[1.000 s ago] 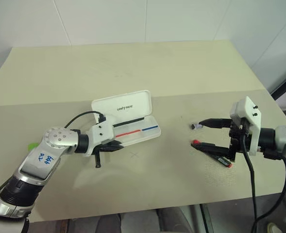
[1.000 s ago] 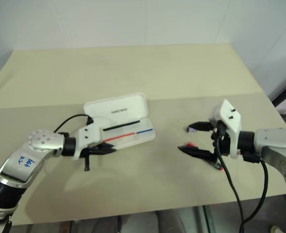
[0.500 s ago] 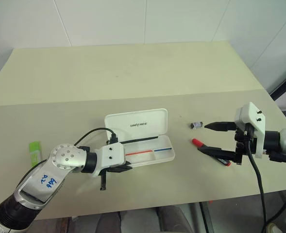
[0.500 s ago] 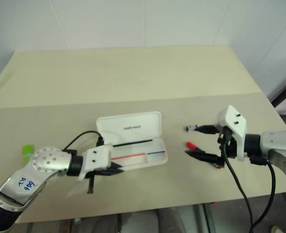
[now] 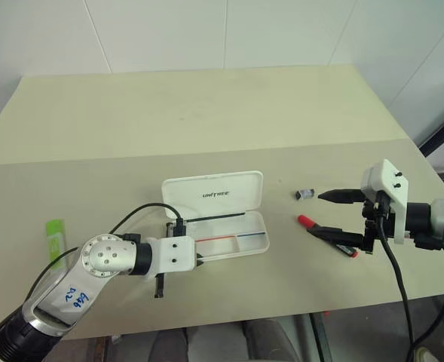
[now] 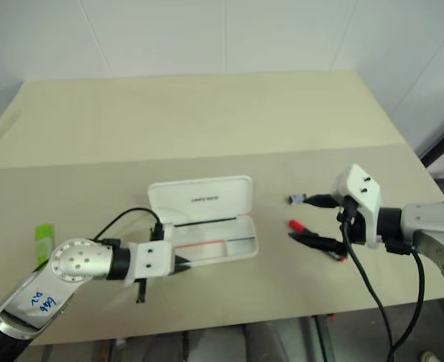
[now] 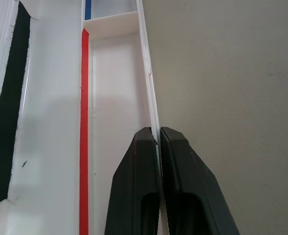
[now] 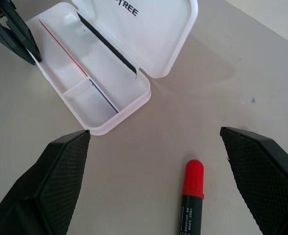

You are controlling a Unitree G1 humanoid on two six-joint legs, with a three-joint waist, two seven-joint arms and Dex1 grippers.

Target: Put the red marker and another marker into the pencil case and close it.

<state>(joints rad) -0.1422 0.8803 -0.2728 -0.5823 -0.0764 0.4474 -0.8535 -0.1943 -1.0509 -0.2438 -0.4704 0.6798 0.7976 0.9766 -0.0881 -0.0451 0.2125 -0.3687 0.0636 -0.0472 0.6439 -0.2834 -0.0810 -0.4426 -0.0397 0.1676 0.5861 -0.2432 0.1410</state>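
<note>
Now left gripper [image 7: 158,142] pinches pencil case [image 5: 229,197] wall; right gripper [image 8: 158,161] wide above red marker [image 8: 191,196].

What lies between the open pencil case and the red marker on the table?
Nothing: in the left eye view, only bare table separates the pencil case from the red marker.

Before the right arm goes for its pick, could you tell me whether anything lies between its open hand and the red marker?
Nothing visible does. The right hand is open with the red marker lying on bare table between its fingers. The small dark cap-like piece sits off to the side, and the open pencil case lies farther away.
</note>
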